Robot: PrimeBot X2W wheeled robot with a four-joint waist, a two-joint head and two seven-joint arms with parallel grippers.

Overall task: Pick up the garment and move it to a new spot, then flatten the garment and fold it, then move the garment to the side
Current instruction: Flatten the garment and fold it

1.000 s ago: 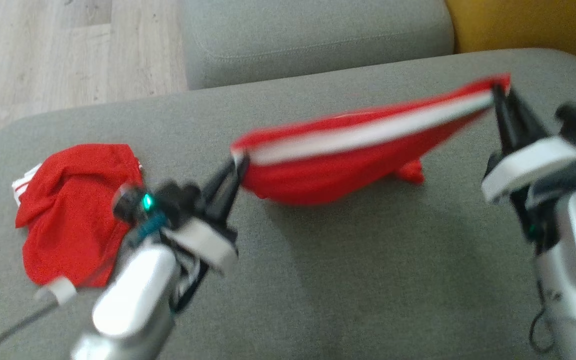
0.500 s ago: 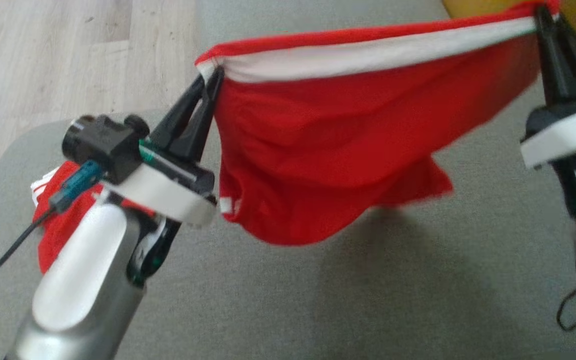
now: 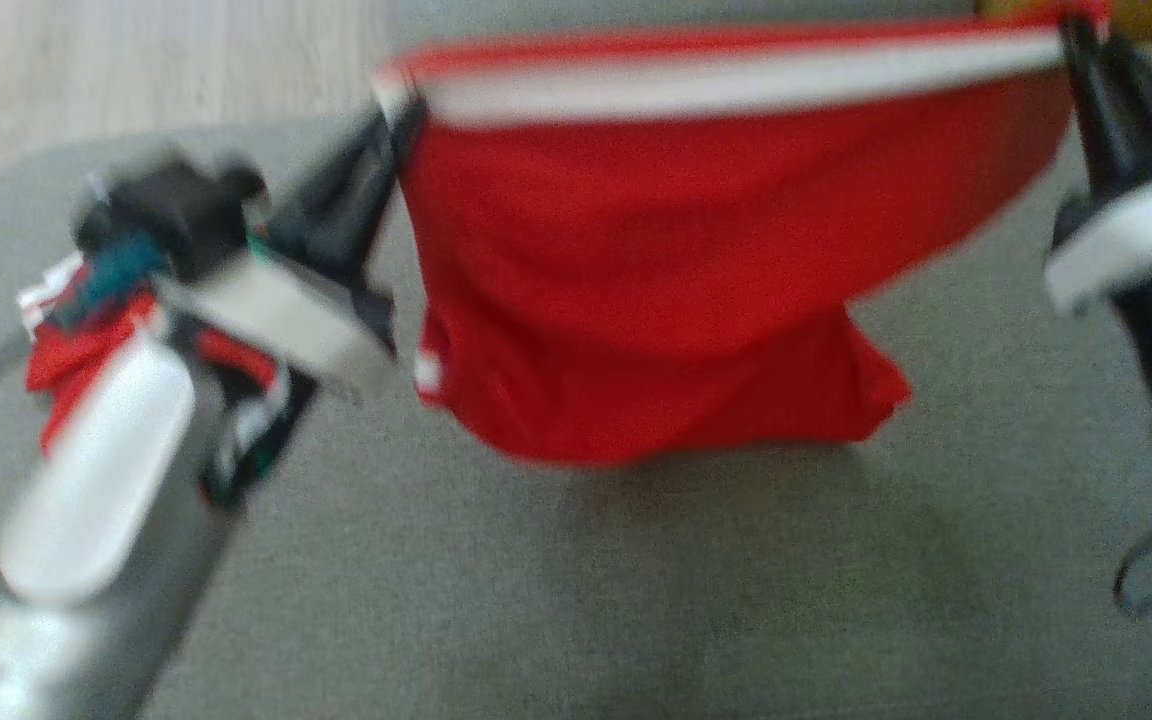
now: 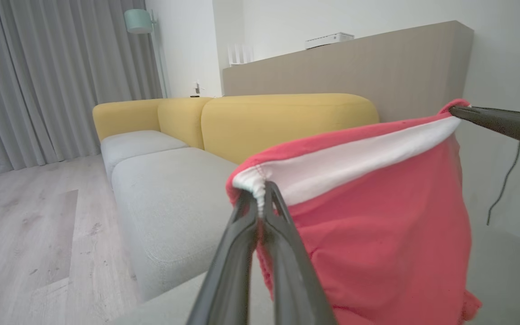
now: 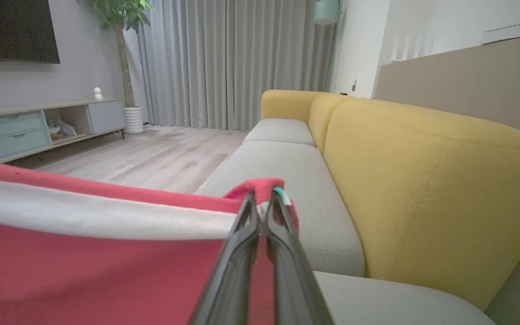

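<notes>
Our left gripper (image 3: 399, 108) and right gripper (image 3: 1072, 36) each pinch a top corner so the red garment (image 3: 656, 260) hangs wide, ready to flatten.

The garment (image 3: 636, 300) is soft, matt red knit cloth, with a smooth white band (image 3: 736, 85) along its top edge. The seat cushion (image 3: 736, 580) is grey woven fabric, matt and slightly rough. The fingers (image 4: 228, 271) look like dark plastic with a dull sheen. The forearm (image 3: 86, 500) has a glossy pale shell. The floor (image 4: 25, 234) shows pale wood grain, and the backrest (image 5: 422, 180) is coarse yellow cloth.
</notes>
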